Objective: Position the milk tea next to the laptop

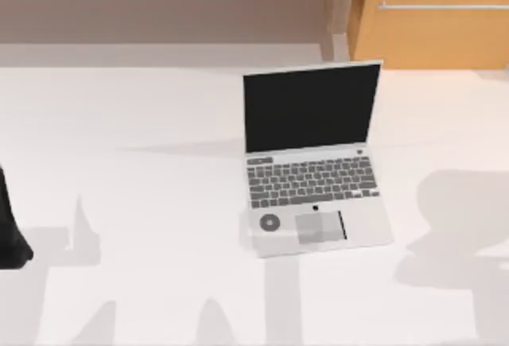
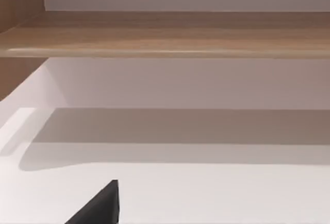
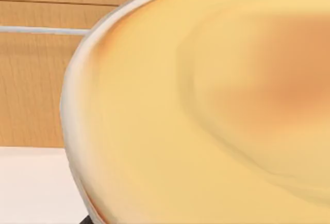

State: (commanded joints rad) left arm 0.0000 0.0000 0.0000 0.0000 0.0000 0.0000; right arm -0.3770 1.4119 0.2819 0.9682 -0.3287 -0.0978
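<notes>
The milk tea (image 3: 206, 110) sits very close under the right wrist camera — a creamy yellow-orange top shading to a deeper orange patch on one side, ringed by a pale rim, with a sliver of tan-orange wall below the rim. Behind it stands a wooden cabinet front (image 3: 36, 80) crossed by a thin pale rail, and a strip of white table (image 3: 31, 188) lies beneath. Where the cup stands on the table cannot be told from the top view; only a broad soft shadow falls on the table's right side there. Whether the right claw has hold of the cup, or how far it is spread, cannot be told. The laptop (image 1: 314, 187) stands open a little right of the table's middle, its black screen upright toward the far edge, grey keyboard below it, then the grey trackpad with a small round sticker just to its left. The left arm is parked at the table's left edge, seen as a dark shape (image 1: 9, 235) in the top view; in the left wrist view a dark finger tip (image 2: 100, 206) pokes over bare white table before a wooden shelf edge (image 2: 170, 33) — its opening cannot be judged.
</notes>
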